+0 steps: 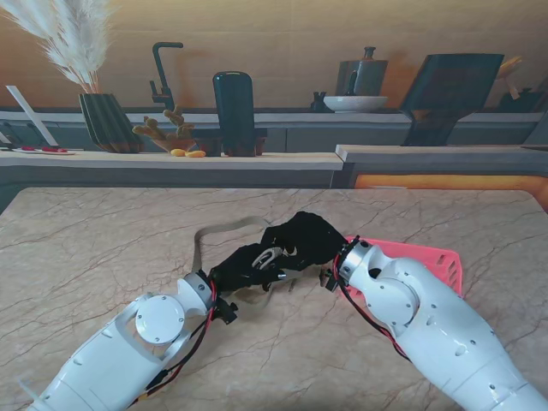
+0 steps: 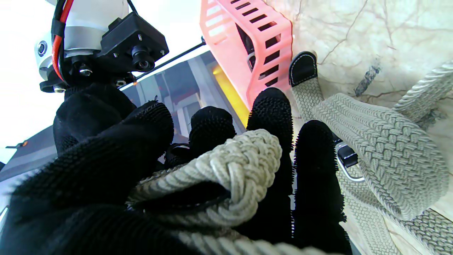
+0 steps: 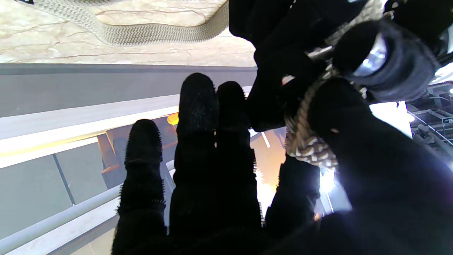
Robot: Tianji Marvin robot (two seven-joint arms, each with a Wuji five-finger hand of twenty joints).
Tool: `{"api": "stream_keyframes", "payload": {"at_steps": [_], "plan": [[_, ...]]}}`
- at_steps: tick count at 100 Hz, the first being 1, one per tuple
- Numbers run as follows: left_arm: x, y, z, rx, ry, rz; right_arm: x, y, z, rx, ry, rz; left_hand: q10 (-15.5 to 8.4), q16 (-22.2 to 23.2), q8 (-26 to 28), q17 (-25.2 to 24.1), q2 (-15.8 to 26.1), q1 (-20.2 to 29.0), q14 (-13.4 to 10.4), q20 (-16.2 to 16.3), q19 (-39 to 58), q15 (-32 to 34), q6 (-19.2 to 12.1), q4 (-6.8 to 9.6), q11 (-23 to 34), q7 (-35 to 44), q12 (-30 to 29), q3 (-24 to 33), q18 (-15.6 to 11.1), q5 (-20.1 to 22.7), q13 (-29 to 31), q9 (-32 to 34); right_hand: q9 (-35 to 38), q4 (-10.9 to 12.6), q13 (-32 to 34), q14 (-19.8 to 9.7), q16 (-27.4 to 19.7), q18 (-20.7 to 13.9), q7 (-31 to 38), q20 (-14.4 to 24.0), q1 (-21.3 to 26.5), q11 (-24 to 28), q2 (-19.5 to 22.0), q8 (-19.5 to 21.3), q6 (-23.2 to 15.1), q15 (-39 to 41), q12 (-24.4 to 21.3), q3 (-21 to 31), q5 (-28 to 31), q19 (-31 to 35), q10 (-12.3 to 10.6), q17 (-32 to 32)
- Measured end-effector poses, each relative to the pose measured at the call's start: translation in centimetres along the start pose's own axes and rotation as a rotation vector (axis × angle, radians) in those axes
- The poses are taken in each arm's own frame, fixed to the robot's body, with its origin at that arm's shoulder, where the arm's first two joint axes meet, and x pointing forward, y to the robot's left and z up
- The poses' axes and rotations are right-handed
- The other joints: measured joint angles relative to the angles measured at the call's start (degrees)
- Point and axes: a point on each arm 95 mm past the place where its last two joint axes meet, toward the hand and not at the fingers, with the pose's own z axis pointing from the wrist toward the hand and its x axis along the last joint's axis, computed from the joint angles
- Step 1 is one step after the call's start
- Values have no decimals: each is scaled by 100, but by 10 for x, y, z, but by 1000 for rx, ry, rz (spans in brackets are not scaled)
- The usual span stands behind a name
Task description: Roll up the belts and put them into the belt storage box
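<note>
Both gloved hands meet over the middle of the marble worktop point(image 1: 103, 248). The left hand point(image 1: 244, 267) has its fingers wrapped around a fold of the grey woven belt point(image 1: 224, 229), and the right hand point(image 1: 304, 238) is pinching the same belt between thumb and fingers right up against it. The rest of the belt trails off in a loop on the worktop, farther from me and to the left. The pink storage box point(image 1: 432, 261) sits just right of the hands, partly hidden behind the right arm.

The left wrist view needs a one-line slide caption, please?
Left robot hand gripping a braided belt, pink storage box beyond.
</note>
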Motion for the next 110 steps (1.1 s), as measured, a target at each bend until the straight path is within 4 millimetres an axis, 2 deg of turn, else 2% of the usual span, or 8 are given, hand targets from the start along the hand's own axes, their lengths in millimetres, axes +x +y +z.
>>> {"api": "stream_keyframes", "payload": {"at_steps": [9,18,30,43,56,69,76,110], "plan": [[0,0,0,2,0,-3,-1,-1,1,-12,-3,17,0,65,-320,-129,-58,6,1,-1,-192,-271,-2,0,-289,-92,18,-96,0,-162,-180,-134,63,-49,23,28,0,6,3,-5,6,-24,-4,-131,0,0,-20,0,186,3,34,26],[1,0,1,13,-5,3,-3,0,0,-21,-22,66,145,72,-1068,-482,-59,13,63,61,-558,-997,-54,0,-1500,-812,146,-269,0,-485,-737,-738,63,-49,24,110,-93,36,4,-62,84,-305,-7,-180,61,-194,-89,14,245,27,158,61],[3,-1,2,38,-10,52,-5,1,-2,-28,-93,124,396,74,-2725,-937,-53,-366,69,203,-1083,-1929,-56,0,-2780,-2558,-1061,-227,31,-890,-1460,-1867,55,-49,16,141,-231,105,4,-78,188,-589,-62,-204,72,-470,-94,29,307,40,190,61],[4,-2,1,54,-8,54,-4,2,-3,-65,-123,124,490,63,-4018,-1153,-52,-574,87,285,-1415,-2553,-81,-1,-3472,-3648,-1555,-348,85,-984,-1950,-2547,42,-49,5,142,-261,143,3,-89,188,-893,-70,-208,54,-602,-161,29,351,42,187,61],[7,-6,0,95,-4,46,-3,3,-4,-123,-159,113,616,-137,-4300,-1301,-48,-647,120,285,-1692,-3055,-97,-1,-3862,-4028,-1858,-520,113,-1123,-2335,-3016,35,-49,1,153,-263,159,-50,-135,189,-961,-70,-210,11,-604,-171,31,352,43,185,1],[7,-12,-2,170,-8,83,-5,8,-9,-151,-190,84,690,-289,-4340,-1433,73,-647,125,285,-1918,-3354,-176,-1,-4091,-4278,-2038,-607,130,-1469,-2677,-3385,35,-49,-4,163,-263,221,-47,-136,252,-866,-70,-183,283,-605,-165,144,371,51,141,-40],[7,-18,-5,205,-8,111,-6,11,-12,-162,-199,78,700,-354,-4497,-1491,73,-647,125,286,-2039,-3463,61,-2,-4143,-4668,-2051,-707,130,-1815,-2844,-3503,129,-49,-4,165,-263,224,-40,-137,300,-449,-70,-182,355,-605,-72,146,373,53,-7,-75],[16,-36,-24,300,24,283,-6,30,-25,-240,-239,58,756,-734,-4551,-1611,199,-551,125,129,-2671,-3861,69,-5,-4150,-4702,-2266,-728,84,-1821,-3211,-3725,130,-43,-13,204,-263,226,-29,-141,307,-292,-70,-180,524,-605,-64,193,422,117,-13,-86]]}}
